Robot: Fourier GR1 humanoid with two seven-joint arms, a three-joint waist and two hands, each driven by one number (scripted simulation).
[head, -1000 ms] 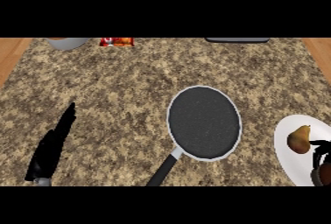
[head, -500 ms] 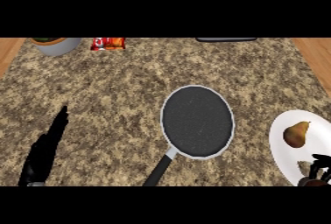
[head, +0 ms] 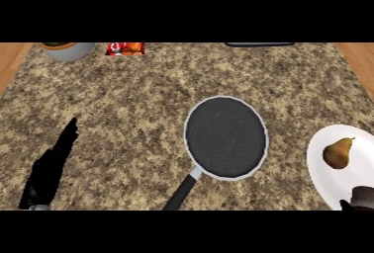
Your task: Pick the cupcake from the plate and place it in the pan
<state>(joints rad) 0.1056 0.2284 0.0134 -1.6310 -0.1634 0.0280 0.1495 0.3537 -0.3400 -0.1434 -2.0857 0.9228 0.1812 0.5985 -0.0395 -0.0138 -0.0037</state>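
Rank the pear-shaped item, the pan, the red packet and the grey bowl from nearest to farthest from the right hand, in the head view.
1. Pear-shaped item, on the plate, just beyond the right hand at the lower right corner.
2. Pan, mid-counter.
3. Red packet, far edge, left of centre.
4. Grey bowl, far left corner.

My bench (head: pixel 146 99) looks like rough-speckled brown granite, with wood edging (head: pixel 11 59) at the sides. The pan (head: pixel 225 137) is matt dark and finely speckled inside, rimmed in pale metal, with a black handle (head: pixel 182 192). The plate (head: pixel 329 183) is smooth white. My left hand (head: pixel 50 170) is matt black.
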